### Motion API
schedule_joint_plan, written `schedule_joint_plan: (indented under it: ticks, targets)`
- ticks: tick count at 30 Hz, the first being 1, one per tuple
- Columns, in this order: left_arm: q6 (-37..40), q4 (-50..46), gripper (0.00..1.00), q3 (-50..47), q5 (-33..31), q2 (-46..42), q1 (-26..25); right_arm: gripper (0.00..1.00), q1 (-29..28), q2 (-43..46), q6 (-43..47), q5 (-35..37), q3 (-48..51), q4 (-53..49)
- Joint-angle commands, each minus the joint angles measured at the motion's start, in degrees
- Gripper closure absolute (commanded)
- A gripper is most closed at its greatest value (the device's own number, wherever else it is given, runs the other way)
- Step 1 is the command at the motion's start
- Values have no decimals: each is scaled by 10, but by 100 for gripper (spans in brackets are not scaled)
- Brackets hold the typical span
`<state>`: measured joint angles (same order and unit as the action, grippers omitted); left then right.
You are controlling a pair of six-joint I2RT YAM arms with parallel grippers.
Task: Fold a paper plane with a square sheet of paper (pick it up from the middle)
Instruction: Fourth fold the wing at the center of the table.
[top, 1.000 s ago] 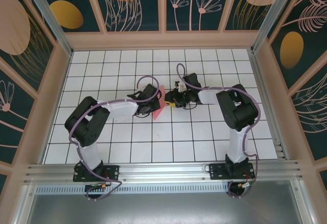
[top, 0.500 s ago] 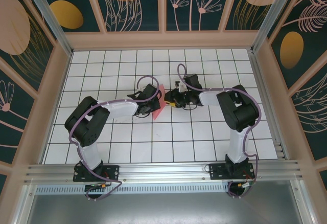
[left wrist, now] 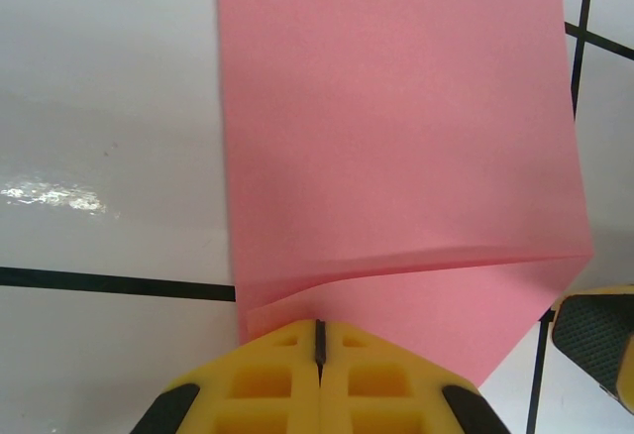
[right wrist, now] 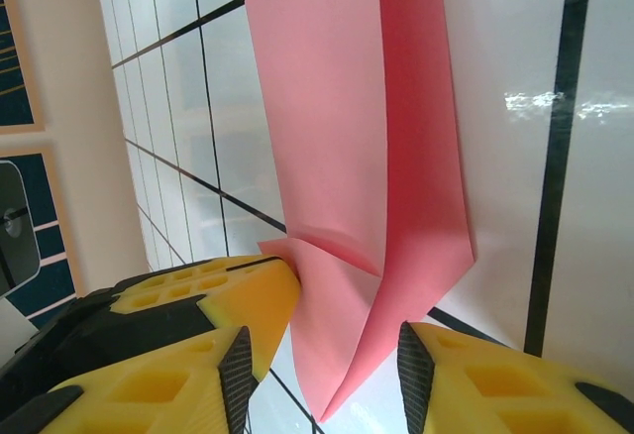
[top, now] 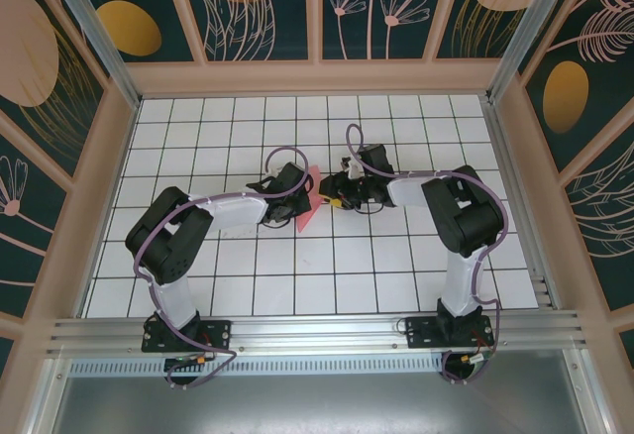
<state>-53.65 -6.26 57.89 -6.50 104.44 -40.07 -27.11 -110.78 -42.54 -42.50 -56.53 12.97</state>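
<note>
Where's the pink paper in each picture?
Top external: pink paper at mid-board, between the two arms' tips.
Left wrist: paper in the upper middle, pinched by the left gripper.
Right wrist: paper in the centre, between the open right gripper.
Shared landmark: the white board's black grid lines.

No text, label, brand, number or sign can be read; the white gridded counter bears plain black lines; the dark wall panels bear painted leaves and flowers; the pink-red square sheet of paper is unprinted.
</note>
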Motion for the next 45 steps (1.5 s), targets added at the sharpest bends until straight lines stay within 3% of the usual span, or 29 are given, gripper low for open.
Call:
schedule_joint_plan:
  ticks: [1, 11, 14, 17, 18, 26, 32, 37, 45]
  targets:
    - [9, -14, 96, 10, -3, 2, 1, 55, -6, -18, 6, 0, -30, -7]
    - [8, -21, 96, 2, -13, -27, 1, 66, -22, -59, 43, -7, -92, -62]
    - [9, -23, 96, -2, -17, -42, 3, 77, -23, -60, 53, -3, -99, -78]
    - [12, -24, 95, -6, -18, -59, 4, 95, -22, -46, 61, 16, -98, -95]
    - [15, -23, 94, -6, -19, -59, 5, 96, -22, -37, 61, 26, -95, -96]
    - [76, 8, 74, -18, -32, -155, 6, 98, -20, 95, 26, 153, -49, -123]
    - [157, 82, 59, -61, -12, -222, 5, 98, -23, 179, -62, 232, -6, -126]
    - [242, 162, 35, -109, 28, -250, 6, 99, -33, 187, -144, 284, 10, -123]
    - [376, 335, 28, -195, 119, -222, 5, 100, -39, 141, -246, 292, 15, -110]
